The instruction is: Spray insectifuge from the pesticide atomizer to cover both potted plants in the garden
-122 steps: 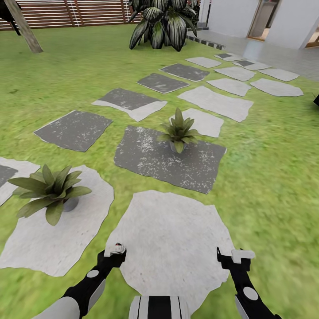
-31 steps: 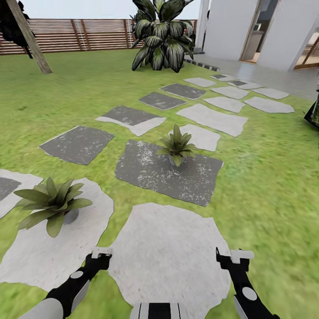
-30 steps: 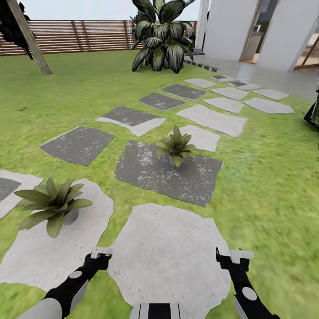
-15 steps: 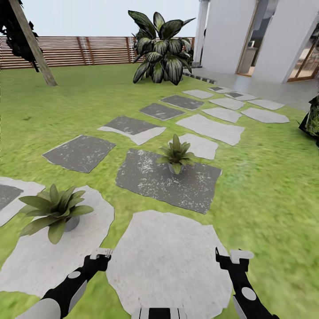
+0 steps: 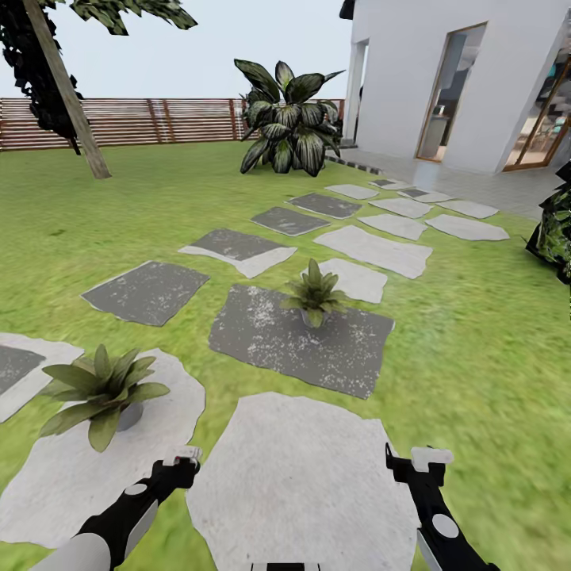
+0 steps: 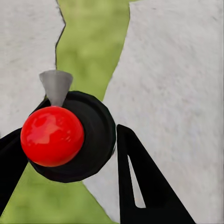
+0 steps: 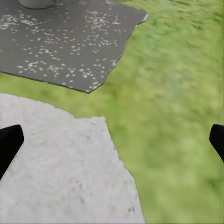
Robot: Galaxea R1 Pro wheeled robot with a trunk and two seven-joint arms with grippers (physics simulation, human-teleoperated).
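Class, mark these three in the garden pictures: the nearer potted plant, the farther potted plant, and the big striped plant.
Nearer potted plant point(image 5: 101, 387), head view, leaf rosette.
Farther potted plant point(image 5: 315, 292), head view, leaf rosette.
Big striped plant point(image 5: 287, 127), head view, middle leaves.

Two potted plants: one point(image 5: 101, 388) on a pale stone, one point(image 5: 315, 292) on a dark stone. One big striped plant point(image 5: 285, 127) (by the house), one tree trunk point(image 5: 67, 91), two tools point(image 5: 182, 457) point(image 5: 420, 460).

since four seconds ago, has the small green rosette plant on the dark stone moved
No: the plant stands at the dark stone's same far edge; the camera tilted.
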